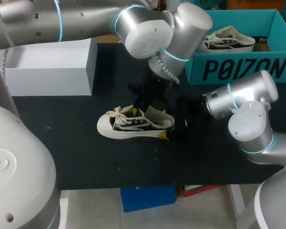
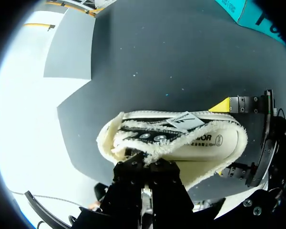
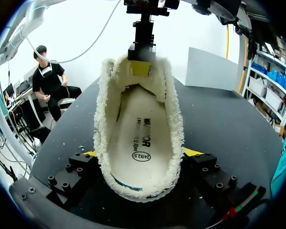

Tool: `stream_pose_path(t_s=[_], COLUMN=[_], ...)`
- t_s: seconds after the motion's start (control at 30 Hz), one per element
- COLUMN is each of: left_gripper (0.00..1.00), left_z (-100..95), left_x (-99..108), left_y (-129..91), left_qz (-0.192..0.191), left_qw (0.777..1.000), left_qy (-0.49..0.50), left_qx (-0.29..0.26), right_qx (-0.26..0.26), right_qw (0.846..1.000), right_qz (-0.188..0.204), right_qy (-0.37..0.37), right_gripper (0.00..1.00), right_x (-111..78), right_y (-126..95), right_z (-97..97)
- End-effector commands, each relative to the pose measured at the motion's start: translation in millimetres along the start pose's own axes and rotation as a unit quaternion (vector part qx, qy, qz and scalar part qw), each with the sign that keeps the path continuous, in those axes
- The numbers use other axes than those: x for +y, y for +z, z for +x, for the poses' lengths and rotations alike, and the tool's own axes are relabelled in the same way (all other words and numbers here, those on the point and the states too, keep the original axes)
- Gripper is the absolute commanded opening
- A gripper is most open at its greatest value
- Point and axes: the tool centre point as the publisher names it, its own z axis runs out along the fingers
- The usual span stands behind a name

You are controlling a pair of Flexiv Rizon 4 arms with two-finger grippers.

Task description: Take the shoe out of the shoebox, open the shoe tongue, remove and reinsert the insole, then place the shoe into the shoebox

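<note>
A small black-and-cream canvas shoe with a fleece lining lies on its sole mid-table, toe to the left. My left gripper comes down from above and is shut on the shoe tongue at the front of the opening. My right gripper is at the heel, one yellow-tipped finger against each side, shut on the shoe. The cream insole lies flat inside. The teal shoebox stands at the back right.
A second shoe lies in the teal shoebox. A white box stands at the back left. Bare black tabletop stretches in front of the shoe and to its left.
</note>
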Motion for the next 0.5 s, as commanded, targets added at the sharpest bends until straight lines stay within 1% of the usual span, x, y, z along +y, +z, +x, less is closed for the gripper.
stream_pose_path(t_s=[0.03,0.3,0.5], left_gripper=[0.0,0.0,0.0], left_z=[-18.6,-37.6,-48.7], left_x=[8.6,12.2,14.5], left_y=[-11.4,-22.4,-22.0], left_qz=[0.014,0.029,0.034], left_qw=[0.999,0.997,0.995], left_qy=[-0.005,-0.025,-0.034], left_qx=[0.03,0.074,0.089], right_qx=[-0.001,-0.001,-0.001], right_qw=[1.0,1.0,1.0], right_qz=[0.0,0.0,0.0], right_qy=[0.0,0.0,0.0], right_gripper=[0.0,0.0,0.0], right_x=[-2.7,-2.7,-2.7], right_y=[4.1,4.1,4.1], right_z=[1.8,1.8,1.8])
